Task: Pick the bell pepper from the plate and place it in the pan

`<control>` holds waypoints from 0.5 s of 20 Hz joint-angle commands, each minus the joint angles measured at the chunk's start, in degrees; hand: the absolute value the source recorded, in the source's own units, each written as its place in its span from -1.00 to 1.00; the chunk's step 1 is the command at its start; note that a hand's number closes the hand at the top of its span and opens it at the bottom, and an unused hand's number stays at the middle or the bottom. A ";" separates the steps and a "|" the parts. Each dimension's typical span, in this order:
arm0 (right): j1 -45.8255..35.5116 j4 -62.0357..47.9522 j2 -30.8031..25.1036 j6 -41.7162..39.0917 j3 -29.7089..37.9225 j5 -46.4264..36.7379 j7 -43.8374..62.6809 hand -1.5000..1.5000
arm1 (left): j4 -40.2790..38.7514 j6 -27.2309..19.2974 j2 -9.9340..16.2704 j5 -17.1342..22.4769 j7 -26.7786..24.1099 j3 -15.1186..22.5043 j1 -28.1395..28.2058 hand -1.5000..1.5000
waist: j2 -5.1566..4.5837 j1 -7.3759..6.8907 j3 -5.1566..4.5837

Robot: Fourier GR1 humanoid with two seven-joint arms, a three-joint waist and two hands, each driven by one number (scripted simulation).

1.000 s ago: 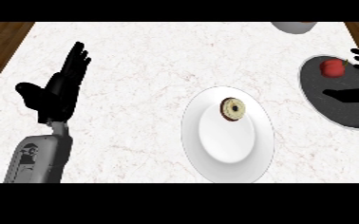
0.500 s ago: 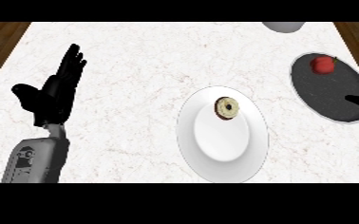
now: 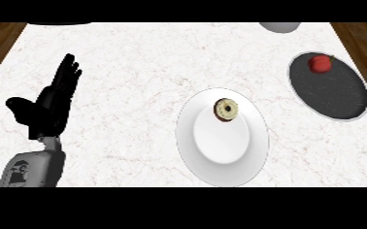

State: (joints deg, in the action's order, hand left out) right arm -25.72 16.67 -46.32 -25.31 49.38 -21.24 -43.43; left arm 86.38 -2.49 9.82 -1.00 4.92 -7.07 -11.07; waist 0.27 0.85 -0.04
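Left robot hand point(image 3: 52, 102) rests open at 9 o'clock, fingers straight toward 12, thumb out toward 9, grey forearm below.

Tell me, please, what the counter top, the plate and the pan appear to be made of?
Counter top: pale stone, probably marble, given its faint reddish veins. Plate: smooth, plain white with a soft sheen, likely glazed ceramic. Pan: dark, speckled matte inside with a lighter grey rim, perhaps coated metal.

A white marble bench point(image 3: 143, 68) with faint reddish veins fills the view; brown wooden floor point(image 3: 10, 33) shows at both upper corners.
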 commanded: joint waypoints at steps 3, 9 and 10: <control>10.24 5.86 -2.86 -12.70 0.60 4.51 -5.40 -1.00 | -2.51 0.29 0.09 0.61 -3.00 -1.47 1.27 0.00 | 0.27 1.16 -0.15; 15.55 16.83 2.65 -11.82 -1.78 7.97 -1.05 -1.00 | 0.35 -0.12 0.55 0.74 0.72 -1.36 -1.09 0.00 | 0.14 0.59 -0.14; 16.33 20.60 5.28 -9.72 -2.50 8.32 0.45 -1.00 | -0.65 0.72 0.43 0.74 -1.17 -1.20 1.02 0.00 | 0.20 0.68 -0.21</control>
State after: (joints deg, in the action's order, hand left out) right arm -13.17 30.07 -44.74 -29.78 48.13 -14.64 -39.79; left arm 86.73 -1.80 10.48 -0.19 5.00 -8.06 -10.49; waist 0.50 1.51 -0.19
